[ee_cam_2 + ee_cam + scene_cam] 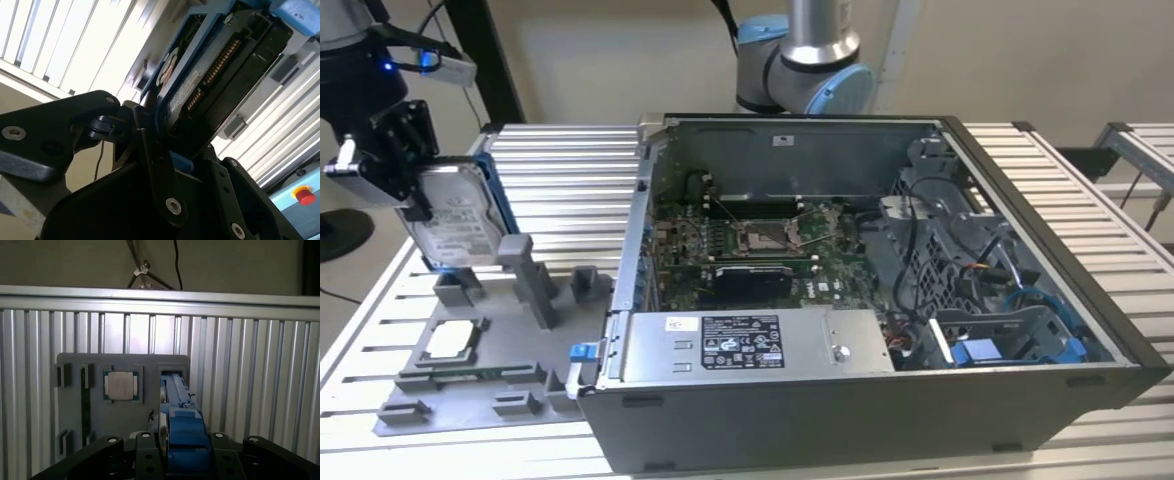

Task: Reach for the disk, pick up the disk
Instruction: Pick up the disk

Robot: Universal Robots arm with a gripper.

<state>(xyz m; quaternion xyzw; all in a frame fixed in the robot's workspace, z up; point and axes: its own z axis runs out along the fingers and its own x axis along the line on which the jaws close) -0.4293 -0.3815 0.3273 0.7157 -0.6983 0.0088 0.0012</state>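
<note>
The disk [454,222] stands on edge at the exterior view's left, silver with a white label and a blue bracket, its lower end at the slot of the grey fixture [507,375]. My gripper [416,203] is at its upper end, with the fingers closed on both sides of it. Both wrist views show this grip. In the second wrist view the disk [200,85] runs away from the gripper [185,160], and a black finger [152,160] presses against its edge. The first wrist view shows the blue bracket of the disk [182,427] clamped in the gripper [182,452].
An open computer case [854,420] fills the exterior view's middle and right, close beside the fixture. A small square silver chip [454,340] lies in a fixture pocket [121,385]. A long grey box [747,345] sits in the case. Another arm's base [801,70] stands behind it.
</note>
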